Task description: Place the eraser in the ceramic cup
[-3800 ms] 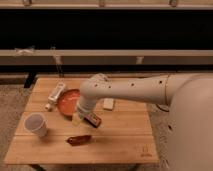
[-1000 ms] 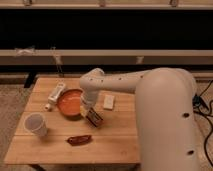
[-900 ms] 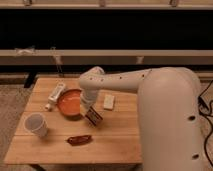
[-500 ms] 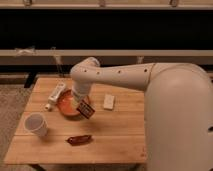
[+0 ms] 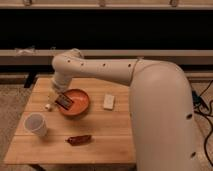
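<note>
Tool (image 5: 61, 99) shifted left over orange bowl (image 5: 75, 102), clamped on eraser (image 5: 63, 101), markings unreadable

Table (image 5: 115, 142): pale wood, visible grain, matt. Arm (image 5: 125, 75): smooth cream plastic shell, slight sheen. Gripper (image 5: 60, 98), over bowl's left rim. Orange bowl (image 5: 80, 105): smooth, glossy. Ceramic cup (image 5: 36, 124): plain white, matt

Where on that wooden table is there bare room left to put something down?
Bare wood shows along the front edge of the table, right of the reddish-brown object, and between it and the white block. It is crowded at back left, where the gripper, shut on the eraser, hangs over the orange bowl beyond the ceramic cup.
</note>
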`<state>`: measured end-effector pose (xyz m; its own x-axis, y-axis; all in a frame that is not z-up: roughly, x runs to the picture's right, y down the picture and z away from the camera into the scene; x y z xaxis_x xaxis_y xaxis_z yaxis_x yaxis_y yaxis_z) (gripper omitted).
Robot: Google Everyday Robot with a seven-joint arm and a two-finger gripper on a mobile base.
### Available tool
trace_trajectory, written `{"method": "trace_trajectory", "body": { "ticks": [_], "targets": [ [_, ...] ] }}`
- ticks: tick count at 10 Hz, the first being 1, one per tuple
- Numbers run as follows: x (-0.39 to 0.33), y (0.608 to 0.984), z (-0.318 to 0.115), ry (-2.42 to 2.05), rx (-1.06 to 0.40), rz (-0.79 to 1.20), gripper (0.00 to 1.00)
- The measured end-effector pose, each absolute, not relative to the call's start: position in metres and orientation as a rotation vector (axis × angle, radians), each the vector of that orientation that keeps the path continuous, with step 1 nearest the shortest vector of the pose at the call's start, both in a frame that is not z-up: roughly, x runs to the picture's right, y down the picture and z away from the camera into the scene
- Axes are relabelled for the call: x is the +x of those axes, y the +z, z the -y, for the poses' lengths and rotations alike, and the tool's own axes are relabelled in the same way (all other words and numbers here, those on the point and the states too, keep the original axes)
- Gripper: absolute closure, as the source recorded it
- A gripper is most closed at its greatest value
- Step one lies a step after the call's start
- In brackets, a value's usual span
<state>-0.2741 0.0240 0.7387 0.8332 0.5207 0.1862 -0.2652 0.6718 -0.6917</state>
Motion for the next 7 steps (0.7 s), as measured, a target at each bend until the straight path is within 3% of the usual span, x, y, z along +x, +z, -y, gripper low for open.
{"method": "trace_trajectory", "body": {
  "ticks": [4, 7],
  "targets": [
    [-0.351, 0.685, -0.003, 0.310, -0.718, 0.590, 1.00],
    [-0.398, 0.659, -0.014, 0.238, -0.761, 0.710, 1.00]
  ]
}}
